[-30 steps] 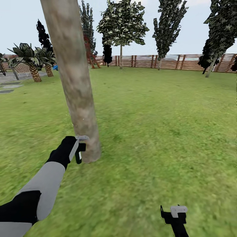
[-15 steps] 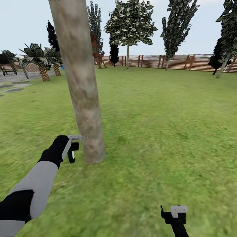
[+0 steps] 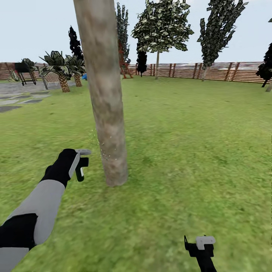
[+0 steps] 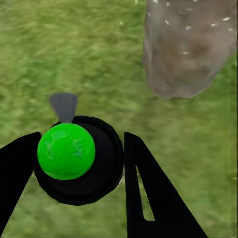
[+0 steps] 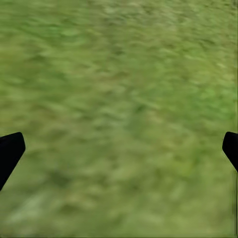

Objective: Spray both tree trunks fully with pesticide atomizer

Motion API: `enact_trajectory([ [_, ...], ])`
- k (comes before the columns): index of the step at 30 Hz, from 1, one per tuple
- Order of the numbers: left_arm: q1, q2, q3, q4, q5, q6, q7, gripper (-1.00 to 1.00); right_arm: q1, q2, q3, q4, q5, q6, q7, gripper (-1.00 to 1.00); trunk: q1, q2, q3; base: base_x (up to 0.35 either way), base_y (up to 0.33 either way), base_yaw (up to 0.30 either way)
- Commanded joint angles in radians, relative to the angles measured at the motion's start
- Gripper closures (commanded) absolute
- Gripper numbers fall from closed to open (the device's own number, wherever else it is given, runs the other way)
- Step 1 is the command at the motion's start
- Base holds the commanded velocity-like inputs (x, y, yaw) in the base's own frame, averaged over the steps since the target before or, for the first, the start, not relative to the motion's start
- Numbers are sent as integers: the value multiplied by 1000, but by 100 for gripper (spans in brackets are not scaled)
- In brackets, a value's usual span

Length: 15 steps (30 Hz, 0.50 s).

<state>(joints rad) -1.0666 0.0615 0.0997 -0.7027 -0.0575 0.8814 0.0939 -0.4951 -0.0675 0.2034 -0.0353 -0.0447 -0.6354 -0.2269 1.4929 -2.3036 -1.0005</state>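
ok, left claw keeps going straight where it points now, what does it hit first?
Probably the green grass just short of the mottled grey-brown tree trunk base; depth is unclear. It grips a black sprayer with a green top.

The tree trunk (image 3: 107,113) blocks ahead of the left gripper (image 3: 81,166) (open lawn (image 3: 196,151) elsewhere).

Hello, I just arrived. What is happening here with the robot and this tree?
The robot stands on a lawn beside a tree trunk. Its left end effector holds the pesticide atomizer, a dark bottle that shows a green top in the left wrist view, aimed near the base of the trunk. Small pale specks show on the bark. The right end effector hangs open and empty above the grass.
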Motion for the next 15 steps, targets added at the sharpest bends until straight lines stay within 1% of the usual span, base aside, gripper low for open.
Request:
enact_trajectory([
  [1,-2,-9,2,-1,-13,5,-1,100,0,0,8,0,-4,-1,-6,-100,0,0,-1,5,-254,1],
  [12,-1,-12,2,-1,-13,5,-2,100,0,0,8,0,-4,0,-6,-100,0,0,-1,88,-270,0],
  [15,1,-12,2,-1,-13,5,-2,100,0,0,8,0,-4,0,-5,-100,0,0,-1,37,-273,0],
])
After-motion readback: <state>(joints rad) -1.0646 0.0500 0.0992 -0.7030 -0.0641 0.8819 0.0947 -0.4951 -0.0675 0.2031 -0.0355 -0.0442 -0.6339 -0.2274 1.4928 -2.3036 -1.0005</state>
